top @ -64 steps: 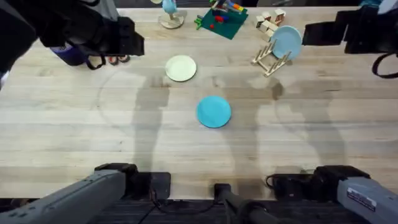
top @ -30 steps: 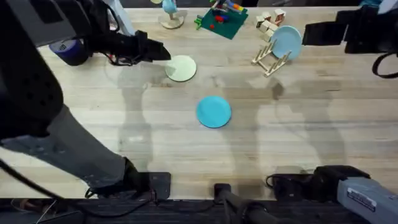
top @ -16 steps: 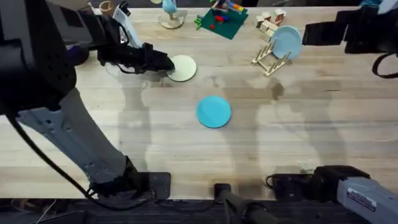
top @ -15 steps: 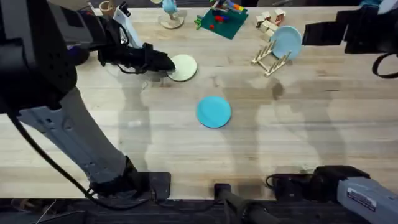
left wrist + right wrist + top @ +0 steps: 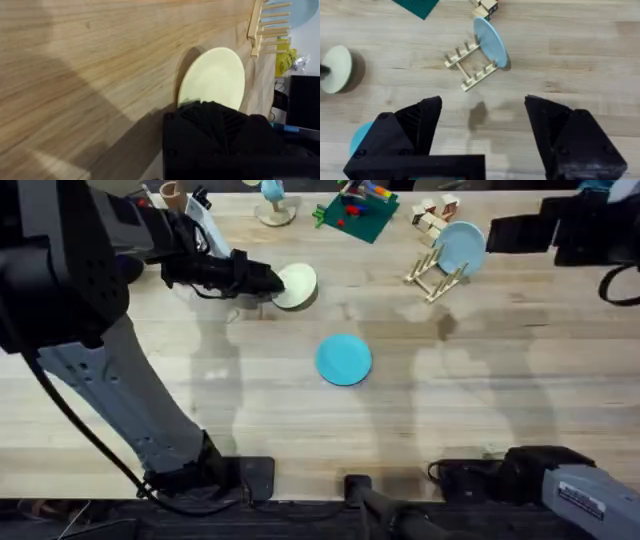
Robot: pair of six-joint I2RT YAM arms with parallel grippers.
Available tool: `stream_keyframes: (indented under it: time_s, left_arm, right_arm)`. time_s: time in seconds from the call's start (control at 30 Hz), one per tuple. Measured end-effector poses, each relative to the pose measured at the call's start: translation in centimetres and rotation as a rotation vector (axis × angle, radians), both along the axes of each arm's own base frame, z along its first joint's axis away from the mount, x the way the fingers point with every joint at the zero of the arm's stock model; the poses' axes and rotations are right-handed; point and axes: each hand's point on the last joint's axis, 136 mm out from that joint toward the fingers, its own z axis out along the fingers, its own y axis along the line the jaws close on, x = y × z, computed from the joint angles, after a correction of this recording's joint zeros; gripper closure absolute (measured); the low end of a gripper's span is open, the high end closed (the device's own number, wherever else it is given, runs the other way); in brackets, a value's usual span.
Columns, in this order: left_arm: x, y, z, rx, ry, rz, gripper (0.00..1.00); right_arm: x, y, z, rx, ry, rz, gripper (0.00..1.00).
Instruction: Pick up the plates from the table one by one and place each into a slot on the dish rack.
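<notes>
my left gripper [image 5: 268,281] is right at the near-left rim of the cream-yellow plate [image 5: 296,286], and in the left wrist view the plate [image 5: 212,80] sits directly ahead of the fingers with its near edge tucked under them. i judge the plate's far edge looks a touch raised off the table [image 5: 480,410], with a shadow under it, but whether the fingers are clenched on the rim or just resting against it i cannot tell. what the coming move turns on: the plate lies straight out in front of this gripper, away from the arm's base, and the dish rack [image 5: 432,272] is well off to the plate's right, across the table, so a carry would run sideways from here. the left arm is plainly the nearer one to this plate. the turquoise plate [image 5: 344,359] lies flat, back toward the bases and to the right of the left gripper, well apart from it. my right gripper [image 5: 482,135] hangs spread wide, holding nothing, with the rack [image 5: 469,67] ahead of it. the rack already holds a paler sky-blue plate [image 5: 461,246] standing on edge at one end; the other slots between the pegs look free. i'd check the grip is sound before lifting.
</notes>
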Motion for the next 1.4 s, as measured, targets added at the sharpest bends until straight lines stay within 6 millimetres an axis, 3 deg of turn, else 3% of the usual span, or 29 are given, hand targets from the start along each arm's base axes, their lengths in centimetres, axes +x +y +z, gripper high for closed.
stream_keyframes:
  time_s: [0.17,0.33,0.5,0.73,0.93,1.1,1.4]
  left_arm:
    - [0.0,0.0,0.0,0.0,0.001,0.0,0.96]
    - [0.0,0.0,0.0,0.0,0.0,0.0,0.961]
    - [0.0,0.0,0.0,0.0,0.001,0.0,0.961]
    - [0.0,0.0,0.0,0.0,0.001,0.0,0.961]
    - [0.0,0.0,0.0,0.0,0.001,0.0,0.961]
    - [0.0,0.0,0.0,0.0,0.001,0.0,0.96]
    - [0.0,0.0,0.0,0.0,0.001,0.0,0.961]
  right_arm:
    - [0.0,0.6,0.1,0.044,-0.001,0.002,0.006]
    - [0.5,2.8,0.4,0.177,-0.007,0.055,0.005]
    - [2.4,6.0,-0.9,0.291,0.039,0.117,0.006]
    - [6.0,12.5,-2.7,0.385,0.045,0.23,0.007]
    - [8.8,18.0,-5.3,0.462,0.055,0.284,0.008]
    - [10.0,21.8,-7.8,0.526,0.084,0.3,0.007]
    - [10.3,26.1,-12.5,0.586,0.17,0.299,0.007]
